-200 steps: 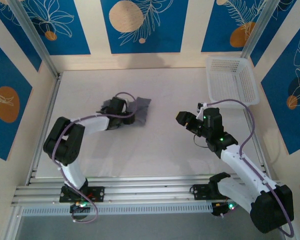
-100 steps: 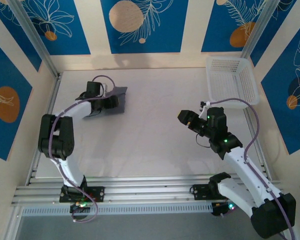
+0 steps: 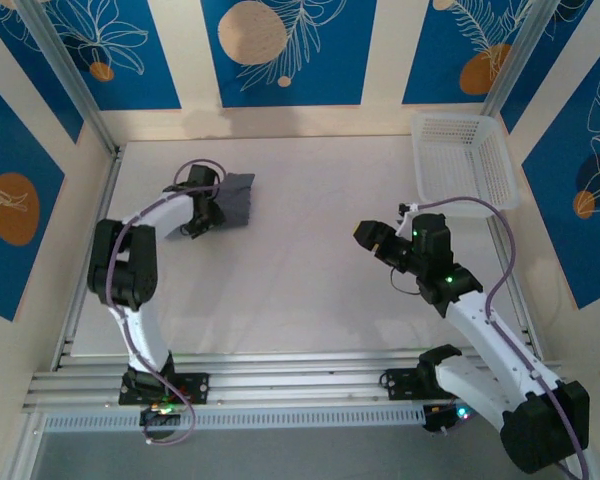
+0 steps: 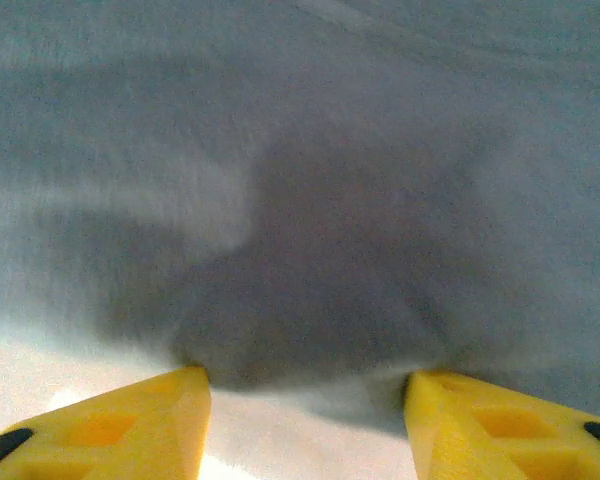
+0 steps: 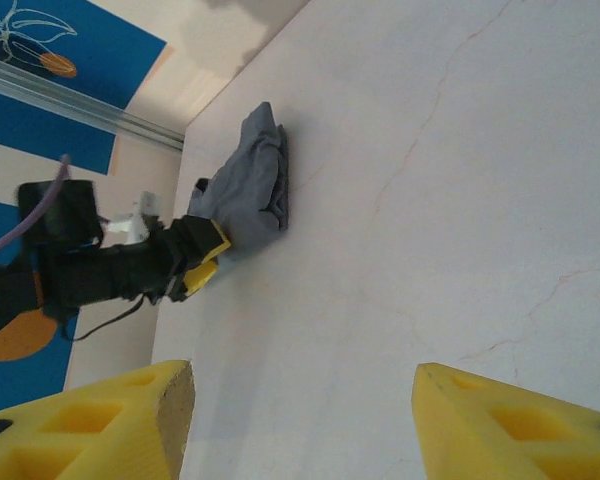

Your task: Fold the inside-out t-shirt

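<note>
The inside-out t-shirt (image 3: 236, 196) is a small slate-grey bundle on the white table at the far left. In the left wrist view its grey cloth (image 4: 330, 200) lies right ahead of the lens. My left gripper (image 3: 208, 209) sits at the bundle's near-left edge. Its yellow fingers (image 4: 140, 425) stand apart with bare table between them, and the cloth's edge is at their tips. From the right wrist, the t-shirt (image 5: 257, 185) and the left gripper (image 5: 202, 262) show far off. My right gripper (image 3: 366, 236) hovers open over bare table at mid-right, holding nothing.
A white plastic basket (image 3: 503, 170) stands at the far right corner. Aluminium rails (image 3: 280, 375) run along the near edge by the arm bases. Patterned blue and cream walls close in the table on three sides.
The t-shirt bundle has moved from near the table's middle to the far left together with my left gripper. The left arm has since shifted slightly. The right arm has hardly moved.
</note>
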`<state>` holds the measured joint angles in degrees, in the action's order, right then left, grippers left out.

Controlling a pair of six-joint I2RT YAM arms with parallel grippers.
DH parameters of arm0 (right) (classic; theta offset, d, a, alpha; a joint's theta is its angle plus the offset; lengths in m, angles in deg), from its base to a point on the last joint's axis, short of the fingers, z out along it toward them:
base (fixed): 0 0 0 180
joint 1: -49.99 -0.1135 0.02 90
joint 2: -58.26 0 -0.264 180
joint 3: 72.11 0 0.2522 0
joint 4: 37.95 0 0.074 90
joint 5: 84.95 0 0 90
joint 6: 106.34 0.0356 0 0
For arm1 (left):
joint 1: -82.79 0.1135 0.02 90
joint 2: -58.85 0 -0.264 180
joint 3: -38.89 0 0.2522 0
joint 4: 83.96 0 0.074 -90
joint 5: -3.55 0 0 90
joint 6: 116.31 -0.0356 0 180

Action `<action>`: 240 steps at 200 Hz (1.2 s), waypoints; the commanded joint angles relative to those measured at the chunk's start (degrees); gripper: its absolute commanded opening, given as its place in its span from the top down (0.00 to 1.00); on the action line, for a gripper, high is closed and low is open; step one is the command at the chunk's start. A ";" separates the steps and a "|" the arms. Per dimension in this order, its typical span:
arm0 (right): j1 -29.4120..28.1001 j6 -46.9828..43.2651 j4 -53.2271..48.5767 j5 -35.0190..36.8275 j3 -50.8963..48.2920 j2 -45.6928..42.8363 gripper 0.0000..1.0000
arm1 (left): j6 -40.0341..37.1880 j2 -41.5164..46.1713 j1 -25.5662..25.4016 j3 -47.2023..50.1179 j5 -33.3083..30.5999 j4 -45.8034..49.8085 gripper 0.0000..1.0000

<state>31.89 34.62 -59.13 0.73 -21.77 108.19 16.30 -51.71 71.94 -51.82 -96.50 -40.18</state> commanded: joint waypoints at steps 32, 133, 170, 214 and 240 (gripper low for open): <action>1.73 -3.49 -8.85 -1.88 2.80 -6.01 0.40 | 0.56 -15.75 5.89 -23.12 0.83 7.54 0.56; 7.68 -5.55 -6.11 -7.93 7.56 3.36 0.40 | -9.11 -35.13 15.85 -53.65 7.42 9.87 0.57; 10.71 -6.81 -5.24 -9.60 7.75 6.58 0.40 | -8.96 -30.98 15.89 -52.24 10.94 5.58 0.53; 15.52 -13.06 -4.69 -6.21 5.83 5.59 0.25 | -3.05 -1.31 15.27 -15.08 18.97 -19.25 0.43; 18.22 -13.19 0.91 -8.37 2.55 7.31 0.23 | -0.07 16.58 14.23 6.76 24.10 -30.56 0.36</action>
<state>48.13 24.00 -62.69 -6.18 -16.77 114.73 12.76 -50.16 87.24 -57.98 -79.45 -55.04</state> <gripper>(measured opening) 0.764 0.609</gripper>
